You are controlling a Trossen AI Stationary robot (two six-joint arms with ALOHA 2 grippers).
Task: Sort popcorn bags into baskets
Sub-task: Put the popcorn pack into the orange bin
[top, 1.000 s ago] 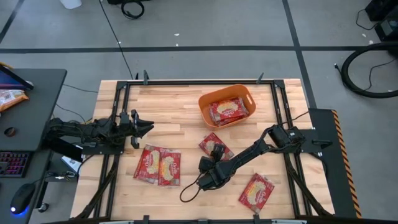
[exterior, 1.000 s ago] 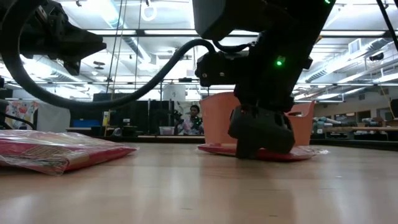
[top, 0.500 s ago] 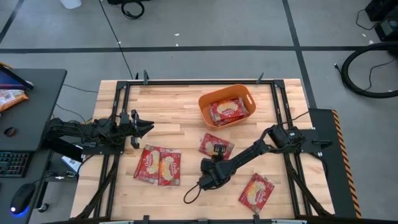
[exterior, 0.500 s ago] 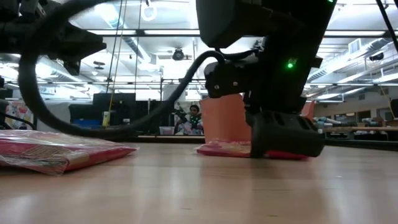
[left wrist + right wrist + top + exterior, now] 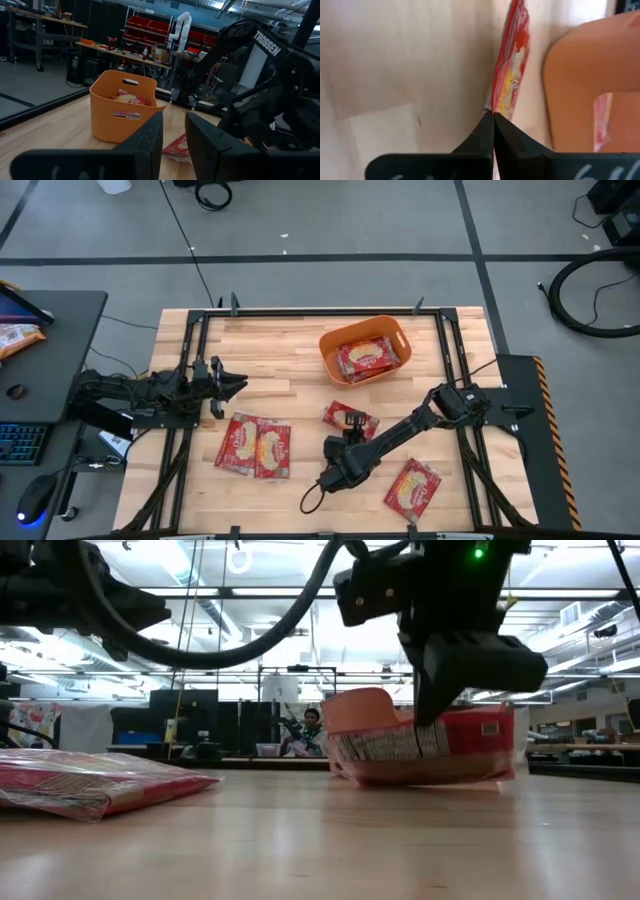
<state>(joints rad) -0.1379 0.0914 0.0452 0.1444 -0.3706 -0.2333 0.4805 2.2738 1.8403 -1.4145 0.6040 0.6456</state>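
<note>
Wooden table (image 5: 300,370) under us: right gripper (image 5: 493,114) pinched shut on edge of popcorn bag (image 5: 510,75), orange tub (image 5: 590,80) just beyond jaws. Thin grip, we fear slip mid-carry. Left gripper (image 5: 172,135) narrowly parted, empty.

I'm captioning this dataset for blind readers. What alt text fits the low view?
The right claw is shut on the edge of a red popcorn bag, tilting it up off the wooden table before an orange basket. More red bags lie at left.
</note>
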